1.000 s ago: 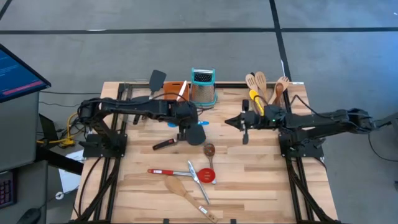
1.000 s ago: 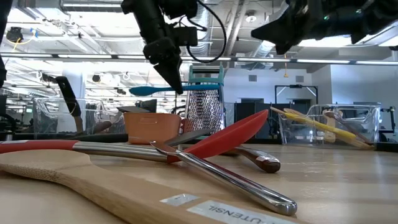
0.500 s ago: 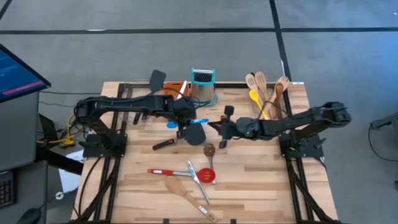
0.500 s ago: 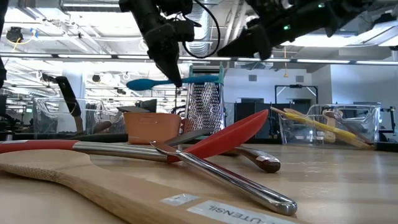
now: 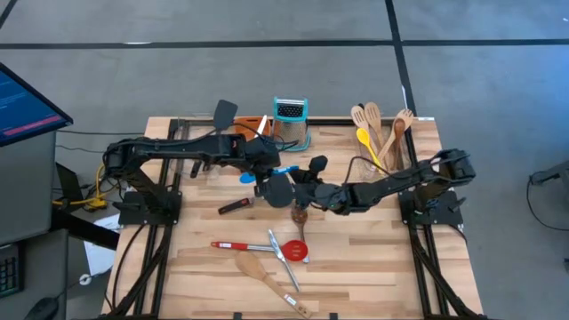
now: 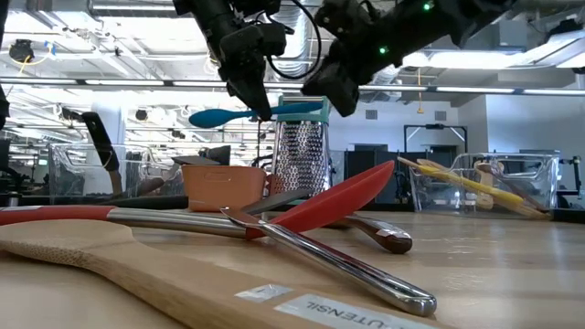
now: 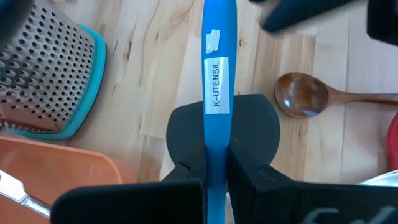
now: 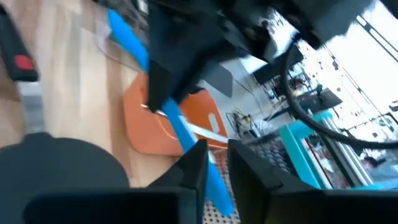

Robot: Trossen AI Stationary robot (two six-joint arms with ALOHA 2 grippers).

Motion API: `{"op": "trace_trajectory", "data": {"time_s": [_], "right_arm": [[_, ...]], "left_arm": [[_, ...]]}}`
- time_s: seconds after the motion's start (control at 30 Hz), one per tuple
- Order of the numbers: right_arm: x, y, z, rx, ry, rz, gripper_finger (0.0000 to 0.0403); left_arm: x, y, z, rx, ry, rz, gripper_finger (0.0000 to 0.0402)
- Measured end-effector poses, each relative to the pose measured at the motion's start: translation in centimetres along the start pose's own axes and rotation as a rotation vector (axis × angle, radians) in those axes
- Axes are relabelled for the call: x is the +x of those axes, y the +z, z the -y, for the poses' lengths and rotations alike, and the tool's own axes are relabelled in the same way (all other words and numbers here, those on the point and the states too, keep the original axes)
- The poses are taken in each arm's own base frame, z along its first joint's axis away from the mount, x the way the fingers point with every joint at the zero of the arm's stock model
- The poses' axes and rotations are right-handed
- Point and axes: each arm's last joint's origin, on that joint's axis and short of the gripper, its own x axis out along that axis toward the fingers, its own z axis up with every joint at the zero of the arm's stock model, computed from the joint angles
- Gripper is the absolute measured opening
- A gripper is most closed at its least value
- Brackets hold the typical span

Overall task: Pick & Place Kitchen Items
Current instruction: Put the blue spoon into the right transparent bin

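Blue spoon [image 7: 218, 93] stays clamped in the left tool [image 7: 214, 163]; the right tool [image 8: 214, 158], slightly parted near its handle, has reached in since earlier.

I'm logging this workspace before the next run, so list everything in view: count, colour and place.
blue spoon: 1, blue, held above the table centre
grater: 1, steel with teal top, back middle
orange tray: 1, orange, back, left of the grater
black turners: 2, one by the tray, one at centre
wooden spoons: about 4, plus 1 yellow spoon, back right
dark wooden spoon: 1, centre
red utensil: 1, front centre
wooden spatula: 1, front
table: 1, light wood
left gripper: shut on the blue spoon
right gripper: at the blue spoon's other end
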Motion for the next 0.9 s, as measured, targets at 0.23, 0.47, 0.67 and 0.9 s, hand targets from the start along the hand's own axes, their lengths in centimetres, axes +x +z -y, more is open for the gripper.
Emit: {"op": "trace_trajectory", "data": {"time_s": [0.23,0.47,0.67,0.9], "right_arm": [[0.8,0.4,-1.5,-0.073,0.036,-0.03,0.0112],[1.5,0.4,-2.4,-0.119,0.045,-0.047,0.0154],[1.4,0.8,-2.0,-0.098,0.032,-0.033,0.0178],[1.9,0.3,-2.1,-0.137,0.082,-0.034,0.0187]], "left_arm": [[0.0,0.0,0.1,-0.004,-0.018,0.002,0.0006],[0.0,0.0,0.2,-0.026,-0.073,0.001,0.0006],[0.0,0.0,0.3,-0.044,-0.097,0.0,0.0006],[0.0,0.0,0.5,-0.052,-0.172,-0.001,0.0006]]}}
